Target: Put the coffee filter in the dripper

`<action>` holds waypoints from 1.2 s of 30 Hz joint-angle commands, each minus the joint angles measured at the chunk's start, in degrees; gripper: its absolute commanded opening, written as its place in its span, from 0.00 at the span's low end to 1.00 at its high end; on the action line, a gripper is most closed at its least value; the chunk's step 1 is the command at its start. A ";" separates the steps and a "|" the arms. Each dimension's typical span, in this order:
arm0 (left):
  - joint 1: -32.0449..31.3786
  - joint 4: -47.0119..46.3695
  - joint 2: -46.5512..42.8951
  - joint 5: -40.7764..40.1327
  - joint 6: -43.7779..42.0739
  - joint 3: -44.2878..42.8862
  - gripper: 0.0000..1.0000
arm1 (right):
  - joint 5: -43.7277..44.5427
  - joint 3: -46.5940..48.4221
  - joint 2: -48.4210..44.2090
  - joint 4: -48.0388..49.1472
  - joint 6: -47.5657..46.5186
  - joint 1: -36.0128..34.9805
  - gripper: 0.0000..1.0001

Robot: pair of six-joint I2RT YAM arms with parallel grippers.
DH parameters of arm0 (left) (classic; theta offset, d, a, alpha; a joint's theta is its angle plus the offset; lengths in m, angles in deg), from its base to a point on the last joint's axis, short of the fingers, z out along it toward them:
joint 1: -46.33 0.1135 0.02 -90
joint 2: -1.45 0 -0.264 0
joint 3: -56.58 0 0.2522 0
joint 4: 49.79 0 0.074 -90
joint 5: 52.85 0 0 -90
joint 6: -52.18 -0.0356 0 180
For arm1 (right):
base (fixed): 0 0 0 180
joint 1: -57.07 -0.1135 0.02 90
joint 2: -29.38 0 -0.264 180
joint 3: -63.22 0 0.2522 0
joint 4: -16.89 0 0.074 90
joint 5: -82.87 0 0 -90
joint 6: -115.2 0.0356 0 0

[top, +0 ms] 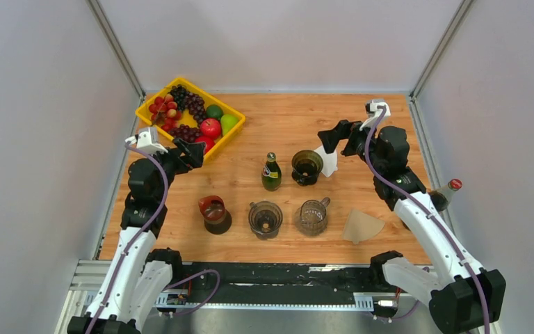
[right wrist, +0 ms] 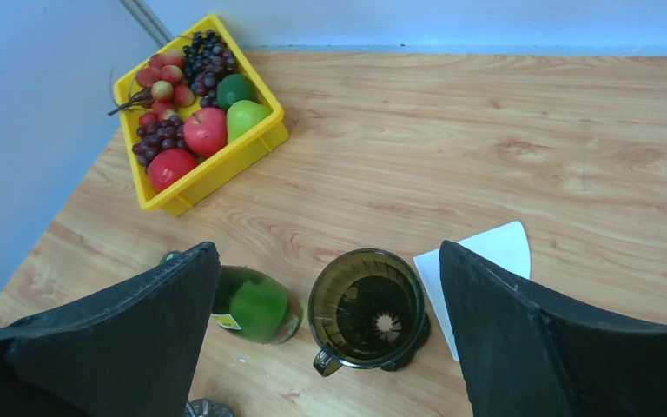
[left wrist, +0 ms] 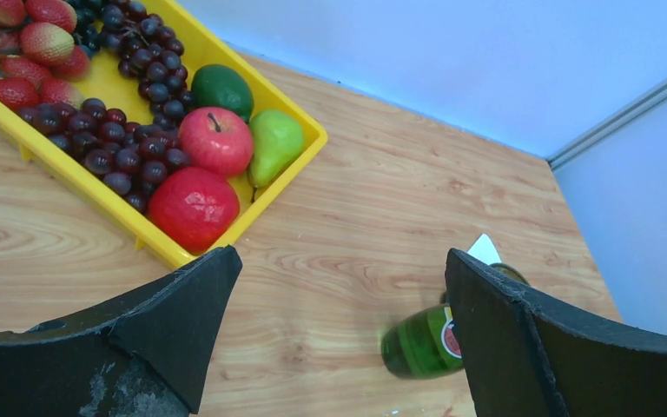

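Note:
A dark olive glass dripper stands mid-table, empty, seen from above in the right wrist view. A white paper coffee filter lies flat on the table touching the dripper's right side. A brown paper filter lies near the front right. My right gripper is open and empty, hovering above the dripper and white filter. My left gripper is open and empty, near the yellow tray's front edge.
A yellow tray of fruit sits back left. A green bottle stands just left of the dripper. Three more drippers, red, grey and clear, line the front. A red-capped bottle stands at the right edge.

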 commanded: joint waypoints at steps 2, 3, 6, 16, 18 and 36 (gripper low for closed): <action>0.15 -2.42 -1.13 1.91 -1.16 0.35 1.00 | 5.75 0.68 -0.96 -1.15 2.01 0.01 1.00; 0.19 -2.36 -1.20 2.09 -1.12 0.45 1.00 | 5.95 0.68 -1.02 -1.71 2.08 0.03 1.00; 0.21 -2.06 -1.54 2.20 -1.18 0.41 1.00 | 6.77 0.39 -1.44 -3.10 1.64 0.04 1.00; 0.21 -2.02 -2.42 0.83 -0.17 1.05 1.00 | 7.21 -2.86 -6.19 -3.63 1.77 0.01 1.00; 0.23 -2.52 -2.42 1.20 0.23 1.22 1.00 | 7.58 -3.55 -6.97 -3.75 1.92 -0.01 1.00; 0.17 -3.80 0.30 6.46 3.75 2.59 1.00 | 3.74 -7.08 -5.17 -6.95 6.67 -0.03 1.00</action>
